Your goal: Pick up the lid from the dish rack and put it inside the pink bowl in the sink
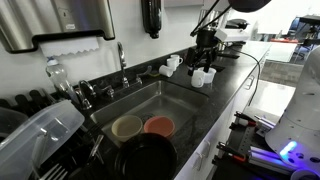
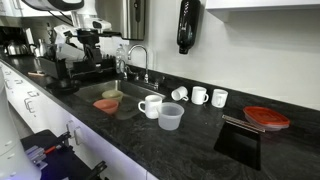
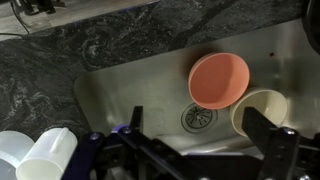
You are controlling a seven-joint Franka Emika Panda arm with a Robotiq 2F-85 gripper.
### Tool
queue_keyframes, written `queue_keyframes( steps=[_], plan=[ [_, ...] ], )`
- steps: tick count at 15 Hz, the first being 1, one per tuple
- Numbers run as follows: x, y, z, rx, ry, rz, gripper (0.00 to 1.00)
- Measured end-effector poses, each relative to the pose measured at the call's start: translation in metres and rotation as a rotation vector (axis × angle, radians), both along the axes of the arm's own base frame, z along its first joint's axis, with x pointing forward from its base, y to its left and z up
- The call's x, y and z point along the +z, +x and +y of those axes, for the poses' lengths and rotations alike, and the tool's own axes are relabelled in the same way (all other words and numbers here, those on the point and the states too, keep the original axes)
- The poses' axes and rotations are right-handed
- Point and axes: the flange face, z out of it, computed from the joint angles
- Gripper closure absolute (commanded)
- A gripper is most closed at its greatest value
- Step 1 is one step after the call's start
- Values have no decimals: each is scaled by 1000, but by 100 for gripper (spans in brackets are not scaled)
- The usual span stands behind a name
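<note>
In the wrist view the small round salmon-pink bowl (image 3: 218, 80) sits in the stainless-steel sink (image 3: 130, 85) at about one o'clock from the spread, empty pincer (image 3: 195, 127), not touching

Beige bowl (image 3: 250, 105): part hidden behind one jaw. White cups (image 3: 35, 158) beside jaws: cut by bottom edge. Jaws' base cropped below.

Black speckled stone desk (image 2: 200, 145) w/ sink (image 2: 88, 100) sunk into it. In an exterior view, upright white mug (image 2: 150, 105) stands at sink's 3 o'clock. Clear cup (image 2: 171, 117) is just beside that mug, at its 4 o'clock. Three more white mugs (image 2: 200, 96) sit in a row by the wall, approx. 2-3 o'clock of the upright one. Dish rack (image 1: 60, 168) sits on the desk at sink's 8 o'clock in an exterior view.
</note>
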Motion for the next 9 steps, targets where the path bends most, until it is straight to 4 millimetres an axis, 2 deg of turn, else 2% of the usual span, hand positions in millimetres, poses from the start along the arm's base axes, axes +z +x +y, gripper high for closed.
queue_keyframes(
  steps=[3, 6, 9],
  plan=[
    [-9, 26, 13, 24, -30, 38, 0],
    [-7, 58, 27, 31, -43, 34, 0],
    [-10, 65, 29, 32, -41, 43, 0]
  ],
)
